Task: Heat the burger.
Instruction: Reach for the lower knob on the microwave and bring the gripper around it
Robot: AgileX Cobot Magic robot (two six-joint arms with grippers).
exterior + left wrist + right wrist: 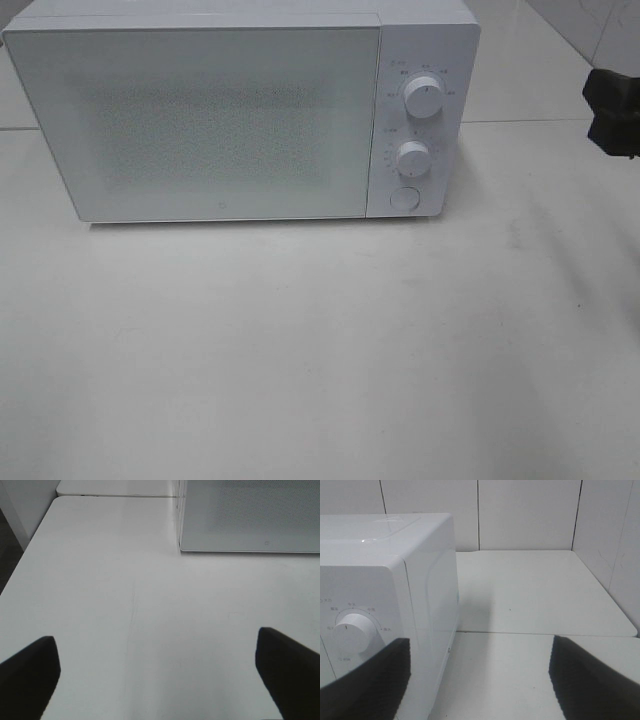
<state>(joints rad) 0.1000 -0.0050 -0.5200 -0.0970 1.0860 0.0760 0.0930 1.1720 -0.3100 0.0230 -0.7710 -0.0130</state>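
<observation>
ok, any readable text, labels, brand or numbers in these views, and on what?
No text reads cleanly.
Small characters ringing the upper knob on the microwave panel: too blurred to read in the high and right wrist views.
Marks around the lower knob: too small to read.
Tiny mark low on the door: possibly a logo, unreadable.
No other print is visible.

The burger is out of sight in every view. The white microwave [230,40] stands at the far side of the surface [300,350], its door [195,125] shut.
</observation>
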